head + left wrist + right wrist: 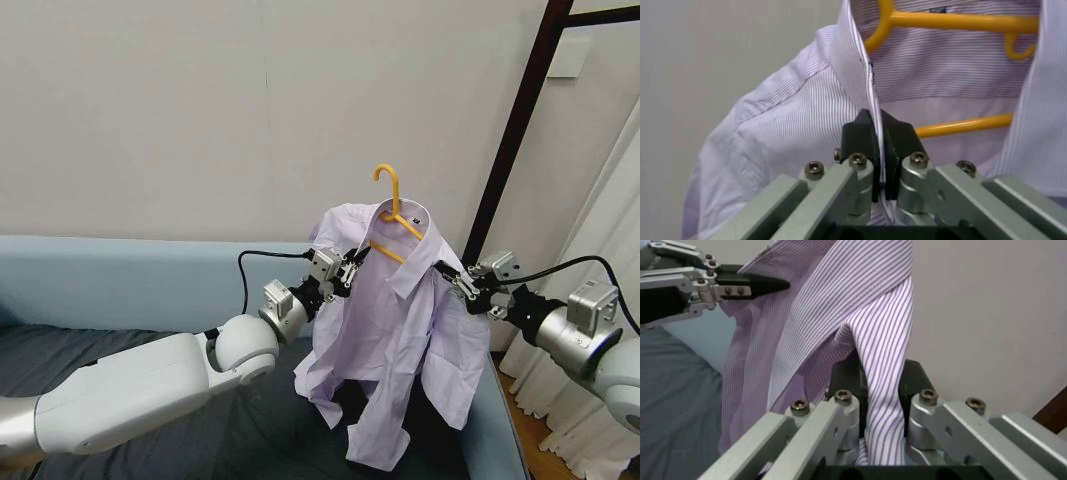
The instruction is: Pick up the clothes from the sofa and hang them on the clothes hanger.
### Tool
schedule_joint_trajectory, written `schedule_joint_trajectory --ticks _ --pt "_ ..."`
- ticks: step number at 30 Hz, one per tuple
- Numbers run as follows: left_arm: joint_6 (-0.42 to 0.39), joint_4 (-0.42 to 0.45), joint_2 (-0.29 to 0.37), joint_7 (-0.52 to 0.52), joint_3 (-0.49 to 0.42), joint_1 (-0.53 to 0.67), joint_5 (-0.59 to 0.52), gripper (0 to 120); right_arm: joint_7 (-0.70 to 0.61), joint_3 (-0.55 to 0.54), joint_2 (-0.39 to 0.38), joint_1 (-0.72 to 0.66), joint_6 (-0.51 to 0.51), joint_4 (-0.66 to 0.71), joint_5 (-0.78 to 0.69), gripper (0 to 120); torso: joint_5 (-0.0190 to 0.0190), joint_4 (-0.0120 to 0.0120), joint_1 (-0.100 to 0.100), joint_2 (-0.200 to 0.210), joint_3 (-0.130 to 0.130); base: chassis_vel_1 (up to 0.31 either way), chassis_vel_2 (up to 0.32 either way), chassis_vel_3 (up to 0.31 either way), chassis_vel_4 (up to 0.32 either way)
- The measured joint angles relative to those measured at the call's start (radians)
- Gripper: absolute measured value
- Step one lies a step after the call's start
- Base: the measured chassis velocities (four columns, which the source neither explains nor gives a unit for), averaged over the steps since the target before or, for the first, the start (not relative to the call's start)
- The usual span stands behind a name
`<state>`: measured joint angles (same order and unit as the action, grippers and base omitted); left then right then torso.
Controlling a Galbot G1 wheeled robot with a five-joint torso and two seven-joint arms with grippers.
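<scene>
Up in the head view, a lilac pinstriped shirt [385, 330] hangs limp and creased on a yellow plastic hanger [397, 215], raised above the pale blue sofa [100, 280] with its dark grey seat. The left gripper [352, 265] nips one front edge near the collar and the right gripper [458, 283] holds the opposite shoulder side. From the left wrist, black fingertips [860, 137] press nearly together on the thin front edge, with the hanger's smooth bars behind. From the right wrist, black pads [843, 380] stand slightly apart, clamped on a thick fold of striped cloth.
</scene>
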<state>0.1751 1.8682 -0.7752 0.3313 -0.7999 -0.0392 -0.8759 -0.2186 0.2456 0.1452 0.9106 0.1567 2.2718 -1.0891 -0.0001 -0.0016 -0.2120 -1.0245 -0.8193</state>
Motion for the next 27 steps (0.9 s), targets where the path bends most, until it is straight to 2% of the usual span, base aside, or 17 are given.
schedule_joint_trajectory --ticks 2,3,8,9,11,14,16,19,20,23,25,26,27 --pt "-0.007 0.004 0.021 0.003 0.020 -0.001 0.001 10 -0.001 0.000 0.005 0.001 -0.002 -0.001 -0.001 8 0.0000 0.0001 0.000 0.000 0.000 0.000 0.000 0.000 0.000" --pt "-0.007 0.004 0.021 0.003 0.020 -0.001 0.001 10 -0.001 0.000 0.005 0.001 -0.002 -0.001 -0.001 8 0.0000 0.0001 0.000 0.000 0.000 0.000 0.000 0.000 0.000" --pt "0.026 0.048 0.068 -0.016 0.085 0.008 -0.010 32 -0.012 -0.003 0.032 0.008 -0.003 -0.010 0.013 8 -0.0001 0.0002 0.000 0.000 0.000 0.000 0.000 0.000 0.000" --pt "0.026 0.048 0.068 -0.016 0.085 0.008 -0.010 32 -0.012 -0.003 0.032 0.008 -0.003 -0.010 0.013 8 -0.0001 0.0002 0.000 0.000 0.000 0.000 0.000 0.000 0.000" --pt "0.027 0.083 0.091 -0.018 0.096 0.020 -0.021 41 -0.015 -0.005 0.037 0.012 -0.003 -0.011 0.017 8 0.0000 -0.0001 0.000 0.000 0.000 0.000 0.000 0.000 0.000" --pt "0.026 0.106 0.114 -0.018 0.102 0.025 -0.023 48 -0.016 -0.005 0.038 0.012 -0.003 -0.017 0.017 8 0.0000 -0.0002 0.000 0.000 0.000 0.000 0.000 0.000 0.000" --pt "0.023 0.134 0.165 -0.023 0.125 0.013 -0.010 58 -0.021 0.002 0.047 0.010 -0.003 -0.038 0.018 8 -0.0001 -0.0001 0.000 0.000 0.000 0.000 0.000 0.000 0.000" --pt "0.018 0.170 0.229 -0.012 0.203 -0.060 -0.020 72 -0.052 0.013 0.074 0.019 -0.003 -0.052 0.022 8 0.0000 0.0003 0.000 0.000 0.000 0.000 0.000 0.000 0.000" --pt "0.018 0.170 0.229 -0.012 0.203 -0.060 -0.020 72 -0.052 0.013 0.074 0.019 -0.003 -0.052 0.022 8 0.0000 0.0003 0.000 0.000 0.000 0.000 0.000 0.000 0.000" --pt "0.002 0.179 0.266 0.020 0.311 -0.187 -0.037 84 -0.065 0.029 0.091 0.030 -0.005 -0.051 0.031 8 0.0000 0.0001 0.000 0.000 0.000 0.000 0.000 0.000 0.000" --pt "-0.047 0.176 0.281 0.064 0.441 -0.353 -0.052 94 -0.076 0.052 0.108 0.041 -0.004 -0.037 0.033 8 -0.0002 0.0001 0.000 0.000 0.000 0.000 0.000 0.000 0.000" --pt "-0.047 0.176 0.281 0.064 0.441 -0.353 -0.052 94 -0.076 0.052 0.108 0.041 -0.004 -0.037 0.033 8 -0.0002 0.0001 0.000 0.000 0.000 0.000 0.000 0.000 0.000" --pt "-0.056 0.175 0.283 0.071 0.479 -0.398 -0.054 96 -0.079 0.058 0.111 0.043 -0.002 -0.033 0.033 8 -0.0005 0.0001 0.000 0.000 0.000 0.000 0.000 0.000 0.000"
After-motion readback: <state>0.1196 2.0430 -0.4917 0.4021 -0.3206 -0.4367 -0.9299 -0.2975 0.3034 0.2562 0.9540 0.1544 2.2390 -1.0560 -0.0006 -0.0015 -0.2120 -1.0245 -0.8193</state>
